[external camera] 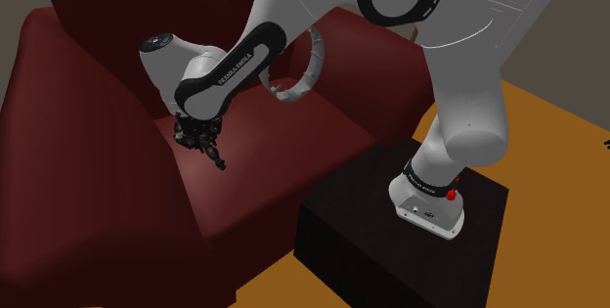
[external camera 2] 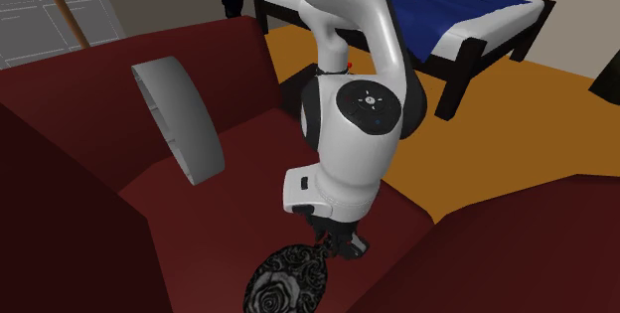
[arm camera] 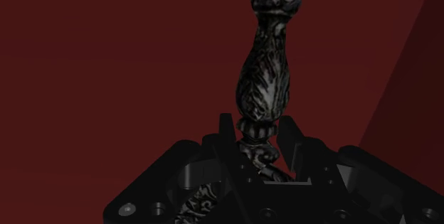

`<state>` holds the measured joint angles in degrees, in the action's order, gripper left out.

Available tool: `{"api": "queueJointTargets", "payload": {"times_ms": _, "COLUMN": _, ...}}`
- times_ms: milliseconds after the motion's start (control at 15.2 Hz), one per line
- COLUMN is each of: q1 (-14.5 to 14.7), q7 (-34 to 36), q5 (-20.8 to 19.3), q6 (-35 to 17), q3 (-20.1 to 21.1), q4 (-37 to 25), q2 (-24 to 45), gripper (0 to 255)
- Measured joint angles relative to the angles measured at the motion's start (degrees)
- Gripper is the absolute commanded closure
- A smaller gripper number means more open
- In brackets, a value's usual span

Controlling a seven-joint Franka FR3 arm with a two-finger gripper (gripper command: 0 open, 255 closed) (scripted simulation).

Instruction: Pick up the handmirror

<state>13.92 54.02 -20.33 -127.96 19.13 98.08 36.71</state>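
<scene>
In the wrist view my gripper point(arm camera: 257, 126) seems clamped on the mirror point(arm camera: 265, 80) at its neck. The second exterior view adds its oval head, with the sofa point(external camera 2: 238, 187) beneath.

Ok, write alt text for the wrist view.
The black gripper clasps an ornate dark handmirror by the narrow neck of its handle, which stretches away from the gripper over a dark red sofa cushion.
</scene>
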Motion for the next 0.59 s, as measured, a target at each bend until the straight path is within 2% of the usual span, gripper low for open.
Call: {"api": "queueJointTargets", "payload": {"times_ms": 594, "q1": -0.88, "q7": -1.44, "q5": 1.8, "q6": 4.32, "q3": 1.19, "q4": -0.5, "q2": -4.04, "gripper": 255}}
